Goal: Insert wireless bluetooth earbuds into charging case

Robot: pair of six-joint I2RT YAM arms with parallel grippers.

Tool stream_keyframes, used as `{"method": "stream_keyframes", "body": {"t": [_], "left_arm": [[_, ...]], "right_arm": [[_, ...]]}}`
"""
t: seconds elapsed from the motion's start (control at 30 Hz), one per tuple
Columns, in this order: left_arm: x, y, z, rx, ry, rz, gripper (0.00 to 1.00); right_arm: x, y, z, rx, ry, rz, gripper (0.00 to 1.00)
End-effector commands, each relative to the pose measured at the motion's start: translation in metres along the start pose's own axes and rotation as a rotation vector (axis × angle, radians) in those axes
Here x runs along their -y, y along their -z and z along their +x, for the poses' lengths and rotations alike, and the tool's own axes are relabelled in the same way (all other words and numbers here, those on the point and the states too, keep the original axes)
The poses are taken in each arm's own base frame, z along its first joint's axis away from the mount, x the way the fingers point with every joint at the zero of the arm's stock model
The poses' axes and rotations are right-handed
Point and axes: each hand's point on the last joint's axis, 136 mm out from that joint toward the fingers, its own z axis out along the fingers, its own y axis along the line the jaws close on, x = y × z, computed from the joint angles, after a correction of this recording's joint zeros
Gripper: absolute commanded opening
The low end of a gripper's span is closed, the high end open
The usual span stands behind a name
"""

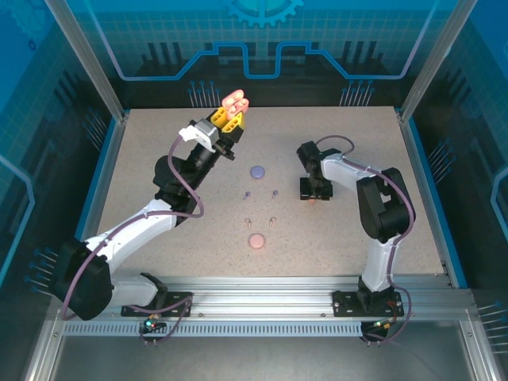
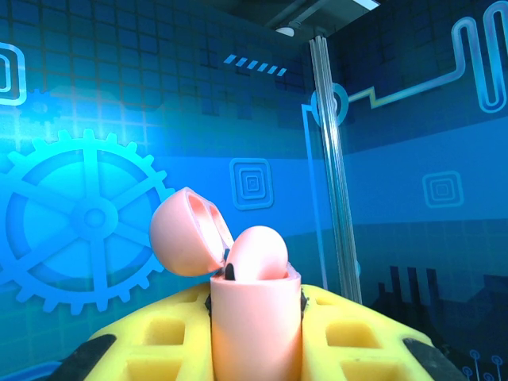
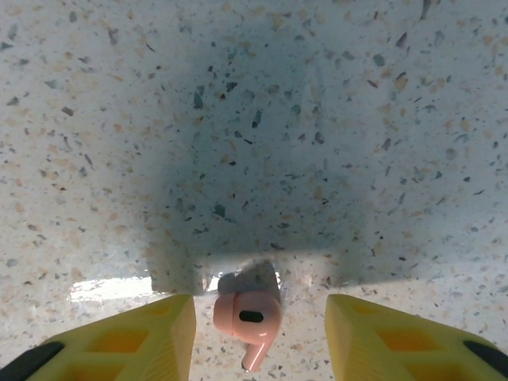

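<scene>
**Operator:** How is my left claw?

**Spotter:** Your left claw (image 1: 228, 119) is clamped tight on the salmon-pink charging case (image 2: 255, 333), with a yellow finger pressing on each side. You hold the case upright, raised above the far part of the worktop (image 1: 357, 135). Its lid (image 2: 184, 232) is hinged open and tipped back to the left. A rounded pink shape sits in the case's mouth, and I cannot tell what it is.

**Operator:** And the right one?

**Spotter:** Your right claw (image 3: 260, 308) is down at the worktop, jaws apart, gripping nothing. A salmon-pink earbud (image 3: 248, 317) lies on the surface between the two yellow fingertips and touches neither. Its stem points back toward your wrist camera.

**Operator:** What lies further out?

**Spotter:** Between your two arms a purple case (image 1: 256, 171) lies flat toward the far side, with two purple buds (image 1: 247, 193) just nearer than it. Nearer again are two pink buds (image 1: 248, 222), then a pink case (image 1: 256, 241). All of these lie apart from both your claws.
</scene>
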Motion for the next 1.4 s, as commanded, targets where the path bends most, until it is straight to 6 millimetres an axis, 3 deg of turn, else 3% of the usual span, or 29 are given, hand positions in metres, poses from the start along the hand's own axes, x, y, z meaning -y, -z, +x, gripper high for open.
{"method": "stream_keyframes", "body": {"t": [0.0, 0.43, 0.87, 1.37], "left_arm": [[0.001, -0.005, -0.026, 0.076, -0.032, 0.014, 0.00], [0.001, -0.004, -0.023, 0.072, -0.032, 0.013, 0.00], [0.001, -0.004, -0.020, 0.071, -0.029, 0.013, 0.00], [0.001, -0.003, -0.016, 0.069, -0.030, 0.011, 0.00]], "right_arm": [[-0.003, -0.004, -0.004, -0.012, 0.000, -0.018, 0.45], [0.001, -0.010, -0.003, -0.022, -0.018, -0.003, 0.39], [0.004, -0.015, 0.004, -0.065, -0.195, 0.013, 0.47], [0.008, -0.016, -0.004, -0.055, -0.223, 0.021, 0.39]]}}
